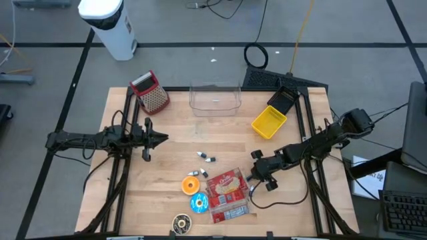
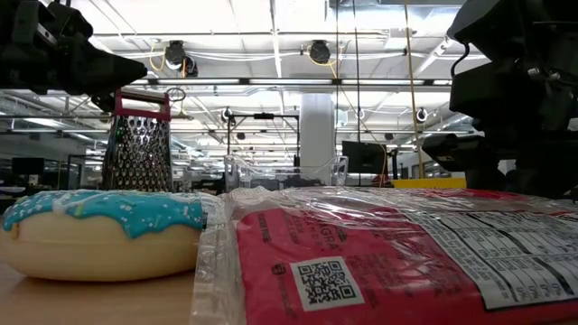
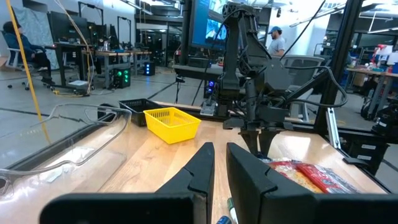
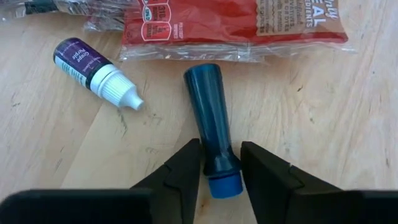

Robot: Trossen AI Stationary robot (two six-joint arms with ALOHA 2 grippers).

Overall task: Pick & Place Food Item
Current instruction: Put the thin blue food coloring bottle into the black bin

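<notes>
A dark blue bottle [image 4: 210,112] with a brighter blue cap lies flat on the wooden table beside a red food packet [image 4: 230,25]. My right gripper [image 4: 221,155] slants down over it, just right of the packets [image 1: 227,187], with its fingers closed in on the bottle's cap end. A purple-labelled dropper bottle [image 4: 93,71] lies close by. My left gripper [image 1: 162,139] hovers level over the table's left half, fingers together, holding nothing. My right gripper pinches the blue bottle's cap end [image 4: 219,163] between its two fingers [image 4: 186,165], one on each side. It comes slanting down from the table's right side. The bottle lies flat on the table and runs on ahead of the fingertips.
A yellow basket [image 1: 269,122], a black basket [image 1: 283,100], a clear tub [image 1: 215,98] and a grater [image 1: 151,91] stand along the far edge. Four small bottles [image 1: 205,157] lie mid-table, and an orange piece [image 1: 191,185], a blue-iced donut [image 1: 199,202] and a dark donut [image 1: 180,223] lie near the front.
</notes>
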